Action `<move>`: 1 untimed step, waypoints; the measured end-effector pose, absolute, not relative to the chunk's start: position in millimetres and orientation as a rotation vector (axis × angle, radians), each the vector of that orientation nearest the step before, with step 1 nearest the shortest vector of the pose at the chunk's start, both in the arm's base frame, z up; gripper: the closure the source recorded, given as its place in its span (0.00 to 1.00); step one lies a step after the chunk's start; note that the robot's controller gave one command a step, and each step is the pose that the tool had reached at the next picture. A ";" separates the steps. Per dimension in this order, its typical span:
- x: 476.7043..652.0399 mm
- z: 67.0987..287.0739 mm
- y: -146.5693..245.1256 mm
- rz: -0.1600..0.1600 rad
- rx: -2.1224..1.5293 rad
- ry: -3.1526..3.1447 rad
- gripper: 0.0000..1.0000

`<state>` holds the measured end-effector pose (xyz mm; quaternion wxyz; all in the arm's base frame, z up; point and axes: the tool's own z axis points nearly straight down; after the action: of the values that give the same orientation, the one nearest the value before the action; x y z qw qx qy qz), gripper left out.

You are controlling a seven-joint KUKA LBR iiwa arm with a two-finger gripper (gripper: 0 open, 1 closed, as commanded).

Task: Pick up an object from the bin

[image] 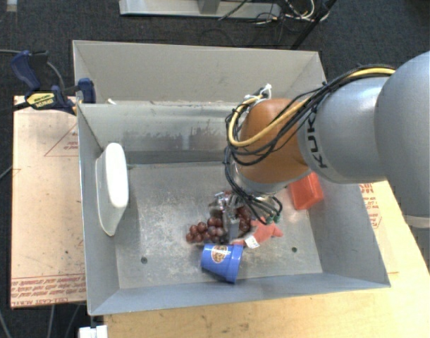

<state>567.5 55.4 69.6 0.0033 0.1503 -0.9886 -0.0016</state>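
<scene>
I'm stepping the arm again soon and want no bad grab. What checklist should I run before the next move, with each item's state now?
1. Tool over a target: ok; it sits low at the dark red grape bunch mid-bin.
2. Anything held by the tool: cannot tell.
3. Room around the grapes: not ok; the blue cup, on its side, lies right beside them.
4. White oblong thing at the left wall: ok, well apart from the tool.
5. Orange block partly under the arm: cannot tell whether the arm touches it.
</scene>
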 end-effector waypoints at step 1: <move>582.8 166.3 42.9 -0.007 0.467 -3.102 1.00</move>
<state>582.8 42.9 166.3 0.0023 0.1489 -0.9888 -0.0022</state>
